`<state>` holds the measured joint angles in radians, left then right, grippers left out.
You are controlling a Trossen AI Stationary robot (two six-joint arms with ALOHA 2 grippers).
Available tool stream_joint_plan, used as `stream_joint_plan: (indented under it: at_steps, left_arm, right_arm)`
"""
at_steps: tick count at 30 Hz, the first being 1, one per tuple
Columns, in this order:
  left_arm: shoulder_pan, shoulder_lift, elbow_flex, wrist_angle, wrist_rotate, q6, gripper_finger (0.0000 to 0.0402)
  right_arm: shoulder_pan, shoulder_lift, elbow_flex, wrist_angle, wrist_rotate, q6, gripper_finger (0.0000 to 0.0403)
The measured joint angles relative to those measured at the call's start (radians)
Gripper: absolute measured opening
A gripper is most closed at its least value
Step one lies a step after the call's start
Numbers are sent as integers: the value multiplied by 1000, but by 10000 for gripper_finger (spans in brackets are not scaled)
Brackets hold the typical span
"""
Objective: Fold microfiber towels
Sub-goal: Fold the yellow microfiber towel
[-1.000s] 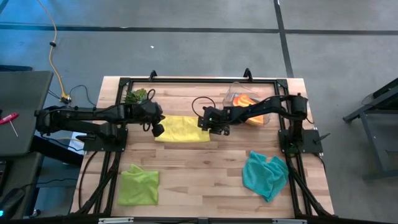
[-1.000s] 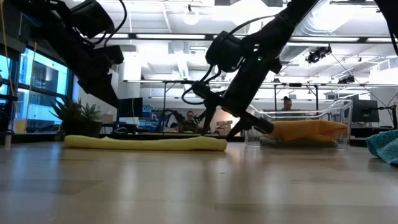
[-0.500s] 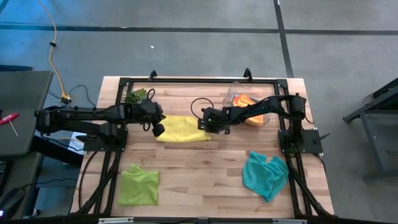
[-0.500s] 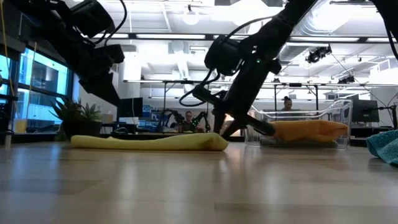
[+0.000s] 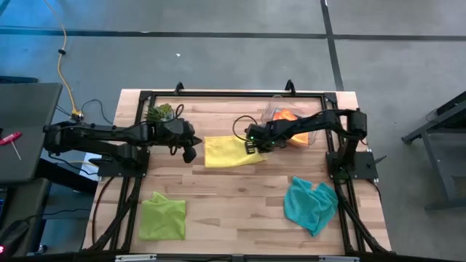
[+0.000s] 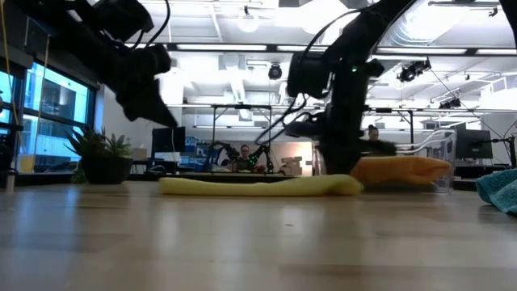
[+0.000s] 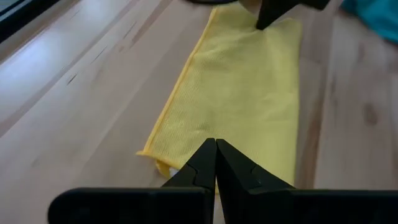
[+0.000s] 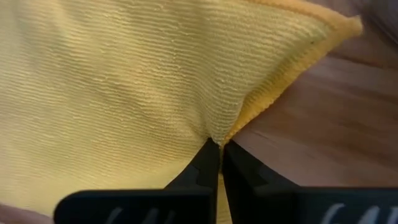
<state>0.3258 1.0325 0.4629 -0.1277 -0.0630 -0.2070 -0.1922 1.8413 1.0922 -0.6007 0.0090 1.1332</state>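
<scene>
The right gripper is pinching the yellow towel at its right edge, fingers clenched on a tuck of the cloth; in the right wrist view the fingertips are meeting on the fabric, which is puckering up toward them. The towel is lying flat on the table near its middle, stretching from that gripper toward the left arm.

The left gripper is hanging just beside the towel's left edge, its fingers pressed together with nothing between them. In the left wrist view the closed fingertips are sitting over the near corner of the towel; whether they are touching it is unclear.

In the low view the towel is showing as a low yellow strip with the right gripper standing at its right end.

Behind the right arm an orange towel is lying in a clear bin. A lime towel is lying at the front left of the table and a teal towel at the front right. A plant is standing at the back left.
</scene>
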Motion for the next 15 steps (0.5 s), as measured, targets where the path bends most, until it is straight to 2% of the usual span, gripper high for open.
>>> stream_joint_plan:
  at_steps: [6, 15]
  left_arm:
    - [-41, 122, 6, 118, 1, 0, 0]
    - [-83, 306, 37, 163, 0, -23, 0]
  right_arm:
    - [9, -73, -1, -100, -9, -34, 1]
    - [75, -126, 2, 28, -46, 53, 0]
